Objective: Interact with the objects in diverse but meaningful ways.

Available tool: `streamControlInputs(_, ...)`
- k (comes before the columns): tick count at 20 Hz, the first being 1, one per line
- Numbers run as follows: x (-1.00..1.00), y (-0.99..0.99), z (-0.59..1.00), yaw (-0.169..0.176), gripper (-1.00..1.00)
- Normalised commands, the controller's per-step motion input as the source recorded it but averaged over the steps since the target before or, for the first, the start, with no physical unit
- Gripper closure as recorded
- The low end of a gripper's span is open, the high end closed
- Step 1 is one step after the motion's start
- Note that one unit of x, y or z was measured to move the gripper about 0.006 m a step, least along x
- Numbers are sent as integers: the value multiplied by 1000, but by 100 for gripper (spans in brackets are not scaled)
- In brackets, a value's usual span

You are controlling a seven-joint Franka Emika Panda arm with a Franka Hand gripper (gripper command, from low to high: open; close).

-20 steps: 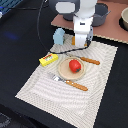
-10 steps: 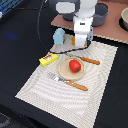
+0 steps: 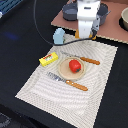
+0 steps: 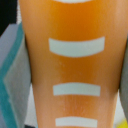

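A striped mat (image 3: 60, 92) lies on the black worktop (image 3: 20, 45). A plate (image 3: 62, 71) sits between a knife (image 3: 82, 59) and fork (image 3: 67, 81). 2 grey pots (image 3: 70, 11) stand on a brown board (image 3: 112, 30).

- Orange scored slab (image 4: 75, 70) fills the blurred wrist view, cut off at both ends
- Gripper (image 3: 86, 36) fingertips too small to judge; bowl (image 3: 123, 18) cropped at the exterior view's right edge

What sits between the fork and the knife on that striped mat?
In the exterior view, a plate with the red tomato on it lies between the fork and the knife.
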Motion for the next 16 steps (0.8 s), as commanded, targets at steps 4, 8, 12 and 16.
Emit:
streamControlInputs(4, -104, -1000, 504, 0, 100)
streamControlInputs(8, -85, -1000, 371, 0, 100)
streamControlInputs(12, -26, -971, 260, 0, 100)
streamControlInputs(16, 0, -979, 241, 0, 100)
